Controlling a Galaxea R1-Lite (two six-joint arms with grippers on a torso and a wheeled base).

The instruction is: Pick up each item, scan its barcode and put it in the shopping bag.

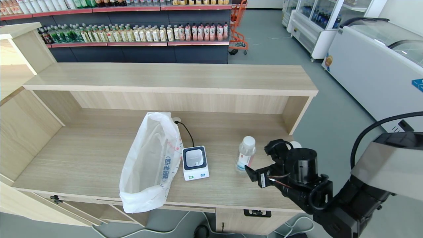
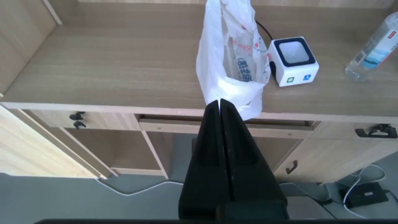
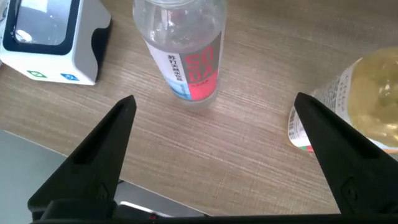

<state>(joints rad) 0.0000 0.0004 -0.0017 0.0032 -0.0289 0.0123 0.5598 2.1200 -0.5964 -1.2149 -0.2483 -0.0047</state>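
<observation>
A clear bottle (image 1: 246, 153) with a white cap and a red-and-blue label stands upright on the wooden counter (image 1: 82, 155), right of the white barcode scanner (image 1: 195, 162). The white shopping bag (image 1: 148, 165) stands open left of the scanner. My right gripper (image 1: 262, 160) is open just right of the clear bottle (image 3: 186, 50), its fingers (image 3: 118, 124) spread wide and holding nothing. A second bottle (image 3: 354, 99) with yellowish liquid stands close beside that gripper (image 3: 214, 109). My left gripper (image 2: 221, 109) is shut and empty, in front of the counter edge near the bag (image 2: 233, 56).
A black cable (image 1: 186, 130) runs from the scanner to the counter's back. A raised wooden shelf (image 1: 172, 79) overhangs the rear of the counter and side walls close it in. Drawers with black handles (image 2: 78, 118) sit under the front edge. Drink shelves and freezers stand beyond.
</observation>
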